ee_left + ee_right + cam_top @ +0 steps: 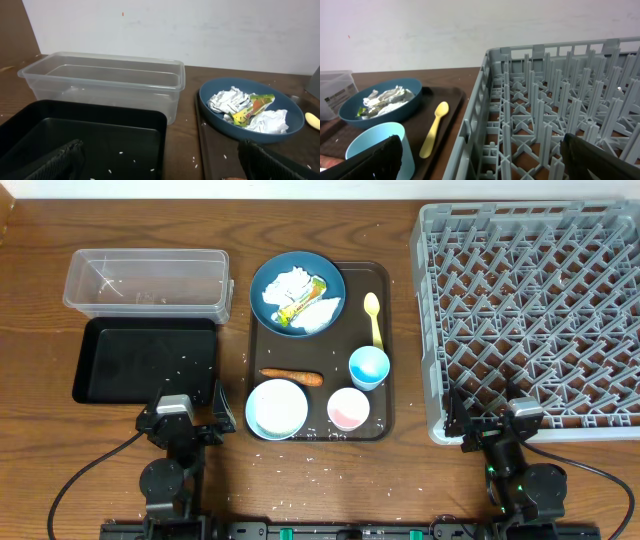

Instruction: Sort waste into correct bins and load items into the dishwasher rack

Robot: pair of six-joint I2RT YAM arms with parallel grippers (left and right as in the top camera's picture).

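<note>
On the desk (40,250), largest first.

One dishwasher rack (530,300) at the right: rigid grey crate, pegs upright, nothing loaded, probably no need to move it.

One brown serving tray (330,350) in the middle, carrying every dish.

Two bins at the left: clear tub (145,280) at the back, black tray (120,370) just in front. Light plastic, apt to slide if bumped.

Two bowls on the serving tray: dark blue bowl (262,280) at the back, holding waste; light blue bowl (277,408) at the front left, seemingly holding white rice. Probably hard, smooth and slippery; best pinched at the rim.

Two cups, upright at the front right: light blue cup (368,366) and pink cup (348,408). Light, easy to tip; best taken over one wall.

One yellow spoon (374,318), flat beside the dark blue bowl. Thin and low; best gripped across the handle.

One carrot (290,376) across the tray's middle. Firm, likely to roll; best held at mid-length.

Inside the dark blue bowl: two wads of crumpled paper (227,100), as far as can be told, and one yellow-green wrapper (252,110) between them. Soft, nearly weightless, easy to pinch anywhere.

Loose rice grains (122,146): too many and too small to count, scattered over black tray, serving tray and desk; hardly graspable singly.

Last, the left pincer (160,150) by the black tray's front edge, gaping wide, gripping nothing; the right pincer (481,142) at the rack's front edge, likewise spread and empty.
</note>
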